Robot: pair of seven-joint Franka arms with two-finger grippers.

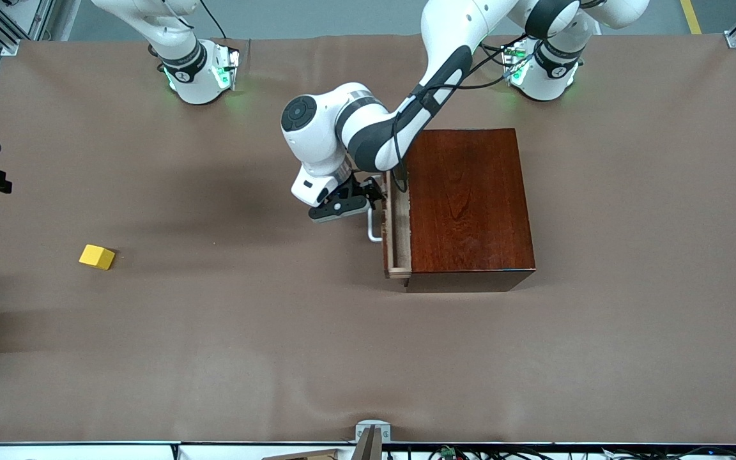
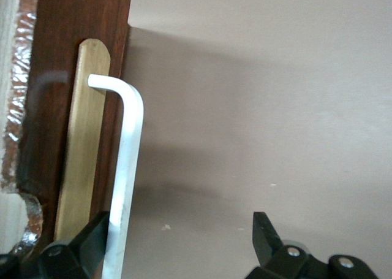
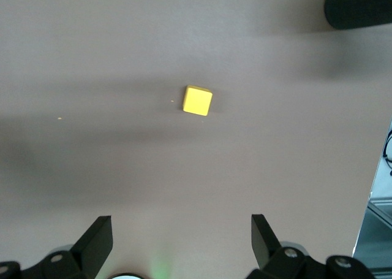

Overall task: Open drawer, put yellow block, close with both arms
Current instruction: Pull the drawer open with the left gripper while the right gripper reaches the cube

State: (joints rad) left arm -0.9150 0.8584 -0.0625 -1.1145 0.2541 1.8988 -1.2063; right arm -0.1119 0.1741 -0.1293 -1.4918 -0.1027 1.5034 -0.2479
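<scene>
1. Drawer [image 1: 397,230]: light-wood tray w/ dark front, pulled out only a crack from the reddish-brown box [image 1: 470,204], which sits mid-table toward the left arm's end. Stiff wood, prob. slides w/ some drag; box looks heavy enough to stay put, but that's a guess.
2. Handle [image 2: 125,168]: white U-bar on the drawer front, rigid, smooth, maybe slippery. Best hold: across the bar's straight middle, pull square to the front.
3. Left gripper [image 1: 342,203] is at the handle, claw spread; in the left wrist view one finger [image 2: 92,242] lies against the bar, the other stands well clear, so no pinch on it.
4. Yellow block [image 1: 97,257]: small, light, hard, flat faces, easy to pinch on two parallel sides. Lies on bare table toward the right arm's end, well apart from the box.
5. Right gripper [image 3: 180,242] hangs above the block, claw spread wide, holding nothing; arm is moving.
</scene>
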